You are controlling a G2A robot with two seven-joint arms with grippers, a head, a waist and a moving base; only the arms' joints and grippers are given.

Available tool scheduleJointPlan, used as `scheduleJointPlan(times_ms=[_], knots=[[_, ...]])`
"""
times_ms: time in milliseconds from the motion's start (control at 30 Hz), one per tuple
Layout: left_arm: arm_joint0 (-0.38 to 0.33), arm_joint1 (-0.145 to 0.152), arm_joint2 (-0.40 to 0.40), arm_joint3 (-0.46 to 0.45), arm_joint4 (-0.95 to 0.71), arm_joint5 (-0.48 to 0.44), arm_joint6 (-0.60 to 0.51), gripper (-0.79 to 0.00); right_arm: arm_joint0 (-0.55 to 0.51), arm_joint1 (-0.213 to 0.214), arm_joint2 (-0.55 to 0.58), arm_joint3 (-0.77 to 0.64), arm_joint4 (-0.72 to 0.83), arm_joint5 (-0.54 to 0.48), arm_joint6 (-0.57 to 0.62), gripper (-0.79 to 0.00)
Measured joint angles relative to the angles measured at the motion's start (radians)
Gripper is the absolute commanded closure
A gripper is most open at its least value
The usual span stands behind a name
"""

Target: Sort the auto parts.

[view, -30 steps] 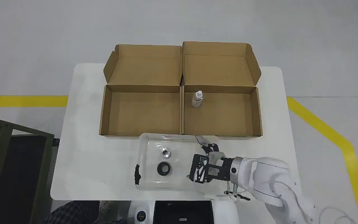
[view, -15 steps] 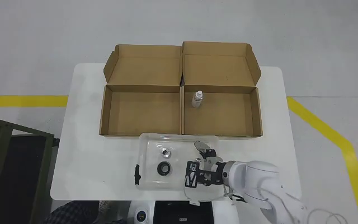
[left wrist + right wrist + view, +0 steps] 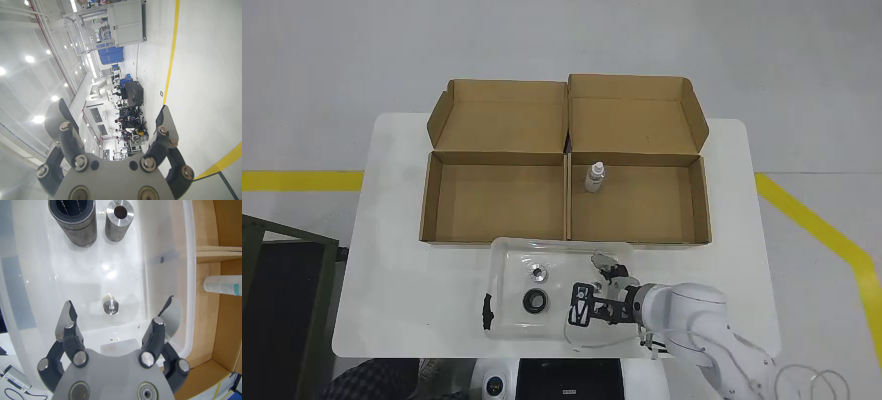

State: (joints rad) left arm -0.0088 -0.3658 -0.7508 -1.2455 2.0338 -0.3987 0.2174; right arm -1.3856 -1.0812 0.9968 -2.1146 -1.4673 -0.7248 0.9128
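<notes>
Small hex fitting (image 3: 111, 307) upright in the clear bin (image 3: 186, 279), right gripper (image 3: 120, 303) over the bin, fingers wide; off-centre closing could tip or skid it.

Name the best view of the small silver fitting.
Right wrist view: the small silver fitting lies close and unobstructed, ahead of the open right pincer. Top view: too small to tell. Left wrist: faces away.

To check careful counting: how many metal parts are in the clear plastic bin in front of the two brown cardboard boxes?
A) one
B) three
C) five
B: the clear plastic bin holds a large dark metal cylinder, a smaller silver metal cylinder and a small silver metal fitting.
</notes>
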Motion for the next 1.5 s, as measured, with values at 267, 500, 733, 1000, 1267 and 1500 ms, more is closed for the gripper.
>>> scheduleJointPlan(times_ms=[267,500,733,1000,1267,1500], knots=[[0.0,0.0,0.0,0.0,0.0,0.0,0.0,-0.785,0.02,-0.002,-0.023,0.037,-0.002,0.013,0.018,-0.391],[0.0,0.0,0.0,0.0,0.0,0.0,0.0,-0.785,0.038,-0.004,-0.038,0.064,0.006,0.014,0.031,-0.262],[0.0,0.0,0.0,0.0,0.0,0.0,0.0,-0.785,0.047,-0.005,-0.05,0.071,0.015,0.011,0.036,0.0],[0.0,0.0,0.0,0.0,0.0,0.0,0.0,-0.785,0.044,0.0,-0.037,0.043,0.047,-0.001,-0.022,0.0],[0.0,0.0,0.0,0.0,0.0,0.0,0.0,-0.785,0.034,0.007,0.02,0.055,0.081,0.018,-0.185,0.0],[0.0,0.0,0.0,0.0,0.0,0.0,0.0,-0.785,0.007,0.012,0.082,0.089,0.168,0.015,-0.424,0.0]])
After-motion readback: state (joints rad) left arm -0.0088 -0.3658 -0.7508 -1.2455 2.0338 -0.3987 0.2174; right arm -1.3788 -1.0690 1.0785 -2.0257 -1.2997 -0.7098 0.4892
